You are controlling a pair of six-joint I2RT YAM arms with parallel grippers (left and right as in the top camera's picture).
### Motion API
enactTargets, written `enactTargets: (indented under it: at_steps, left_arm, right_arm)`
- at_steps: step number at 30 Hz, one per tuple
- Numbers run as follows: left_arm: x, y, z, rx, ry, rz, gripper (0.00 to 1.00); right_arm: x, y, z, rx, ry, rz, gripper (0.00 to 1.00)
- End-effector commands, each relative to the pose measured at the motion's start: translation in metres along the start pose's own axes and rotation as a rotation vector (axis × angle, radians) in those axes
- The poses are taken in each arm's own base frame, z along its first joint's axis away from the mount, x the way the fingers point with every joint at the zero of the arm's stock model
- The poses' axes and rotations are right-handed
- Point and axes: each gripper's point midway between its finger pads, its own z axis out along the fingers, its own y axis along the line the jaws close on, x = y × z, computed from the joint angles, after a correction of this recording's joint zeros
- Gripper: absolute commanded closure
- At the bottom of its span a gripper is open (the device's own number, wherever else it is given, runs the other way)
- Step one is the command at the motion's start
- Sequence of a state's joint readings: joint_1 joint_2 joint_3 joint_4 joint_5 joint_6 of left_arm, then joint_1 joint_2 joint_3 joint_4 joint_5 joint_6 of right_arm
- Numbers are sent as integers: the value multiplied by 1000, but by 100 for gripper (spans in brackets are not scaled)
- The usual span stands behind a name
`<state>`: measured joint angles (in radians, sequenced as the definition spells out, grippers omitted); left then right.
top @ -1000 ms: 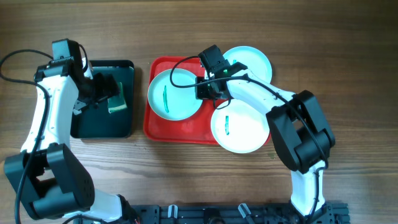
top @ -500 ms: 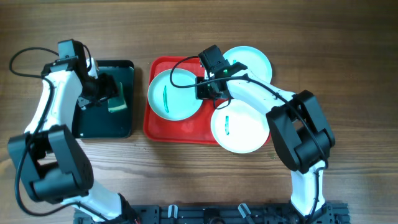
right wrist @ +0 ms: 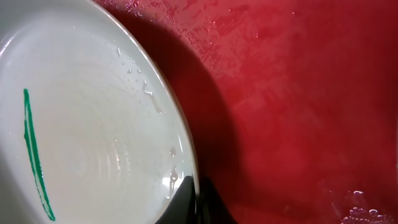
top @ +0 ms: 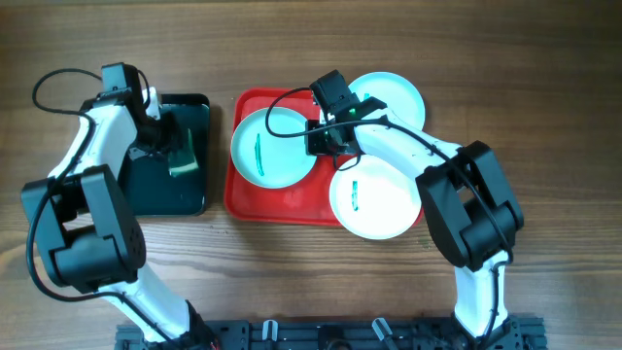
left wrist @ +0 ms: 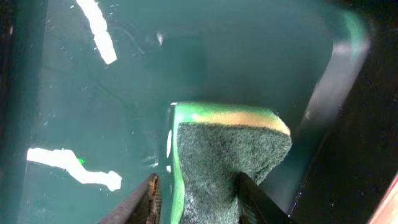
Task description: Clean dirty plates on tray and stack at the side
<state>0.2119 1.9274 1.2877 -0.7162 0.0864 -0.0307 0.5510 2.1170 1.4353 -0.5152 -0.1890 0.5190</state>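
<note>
The red tray (top: 282, 202) sits mid-table with three plates on it. The left plate (top: 282, 156) lies wholly inside the tray, its left edge close to the tray's left rim, and it carries a green smear (top: 258, 151). The right gripper (top: 324, 136) is clamped on this plate's right rim. In the right wrist view the dark fingers (right wrist: 186, 200) pinch that rim where it stands over wet red tray floor (right wrist: 292, 93).

The far-right plate (top: 397, 95) overhangs the tray's far rim. The near-right plate (top: 381, 209) hangs over the tray's front right corner and also bears a smear (top: 355, 194). The right arm crosses between these two plates. A strip of bare tray floor shows along the front left edge.

The left gripper (top: 167, 146) is down in the dark-green tray (top: 160, 199), its fingers (left wrist: 147, 200) closing on a green-and-yellow sponge (left wrist: 230, 155), scouring side facing the camera. The sponge stands near that tray's right wall (left wrist: 333, 68).

Only a narrow band of wood separates the two trays. The wooden table (top: 554, 97) shows broad bare surface to the right of the plates and along the front.
</note>
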Motion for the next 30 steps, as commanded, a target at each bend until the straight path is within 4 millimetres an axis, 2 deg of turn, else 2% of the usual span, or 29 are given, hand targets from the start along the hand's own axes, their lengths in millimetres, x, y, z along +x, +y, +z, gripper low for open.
enactTargets:
  at_steps: [1, 4, 8, 15, 16, 18, 25, 30]
  left_arm:
    - [1, -14, 5, 24, 8, 78, 59]
    - [3, -18, 5, 24, 13, 89, 57]
    - [11, -9, 7, -22, 48, 85, 68]
    - [24, -5, 22, -36, 101, 85, 74]
    - [24, -5, 23, -36, 100, 85, 78]
    - [20, -5, 23, -35, 85, 86, 96]
    - [13, -6, 23, -32, 56, 87, 96]
    - [18, -11, 21, -5, 79, 78, 96]
  right_arm:
    - [0, -3, 7, 20, 3, -22, 96]
    - [0, -3, 7, 20, 3, -23, 96]
    - [0, -3, 7, 20, 4, -23, 96]
    - [0, -3, 7, 20, 3, -24, 96]
    - [0, -3, 7, 20, 3, -23, 95]
    - [0, -3, 7, 20, 3, -23, 96]
    - [0, -3, 7, 19, 3, -23, 96]
    - [0, -3, 7, 19, 4, -24, 96]
